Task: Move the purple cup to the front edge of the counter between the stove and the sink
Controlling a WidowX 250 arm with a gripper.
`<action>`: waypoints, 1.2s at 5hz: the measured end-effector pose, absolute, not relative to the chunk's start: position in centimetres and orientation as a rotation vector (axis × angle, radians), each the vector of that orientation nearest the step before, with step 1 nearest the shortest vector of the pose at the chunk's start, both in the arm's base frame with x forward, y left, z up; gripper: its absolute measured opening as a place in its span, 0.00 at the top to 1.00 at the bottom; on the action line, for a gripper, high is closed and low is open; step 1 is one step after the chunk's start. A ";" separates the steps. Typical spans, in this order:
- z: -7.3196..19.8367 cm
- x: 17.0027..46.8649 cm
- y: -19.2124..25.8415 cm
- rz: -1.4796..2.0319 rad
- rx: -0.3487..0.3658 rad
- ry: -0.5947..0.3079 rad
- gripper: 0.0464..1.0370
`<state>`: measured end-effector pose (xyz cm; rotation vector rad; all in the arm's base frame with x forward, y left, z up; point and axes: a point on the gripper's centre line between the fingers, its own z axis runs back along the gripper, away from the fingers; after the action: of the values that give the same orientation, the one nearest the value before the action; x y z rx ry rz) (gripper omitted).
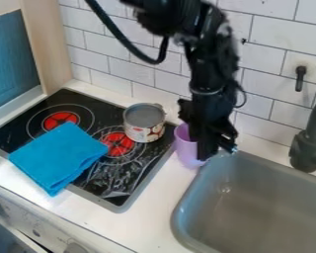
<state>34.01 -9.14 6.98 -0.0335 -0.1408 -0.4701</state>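
Purple and apparently plastic, a small cup (183, 149) stands on the white worktop (154, 206) in the narrow strip between the stove and the sink, with the black gripper (217, 151) right against it. From the jaws, the cup lies on the stove side, toward the left of the camera view; its sink-side part is hidden behind them. Whether the jaws are open or closed on the cup I cannot tell, nor whether they grip its wall or only overlap it from this angle. The cup's mouth points up, and its long axis runs close to upright, with a slight lean in the view that may be just the camera's slant. The black arm (212, 64) hangs down over it from the top edge. Beside the cup, on the black glass stovetop (68, 102) with its red burner marks, stands a can with a patterned paper-like label (146, 133), upright near the back edge. Farther out, a folded bright blue cloth (58, 155) lies across the stovetop's front left part. On the other side is the grey sink (179, 217), its rim near the cup, with a dark faucet (310, 143) behind it.
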 end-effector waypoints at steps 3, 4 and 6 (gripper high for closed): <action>6.6 24.1 -7.3 -0.453 0.034 0.068 0.95; 6.1 23.0 -7.3 -0.460 0.012 0.067 0.95; 5.7 22.3 -7.4 -0.471 -0.011 0.023 0.95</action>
<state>22.32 -7.35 5.67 -0.0110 0.0225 -0.4712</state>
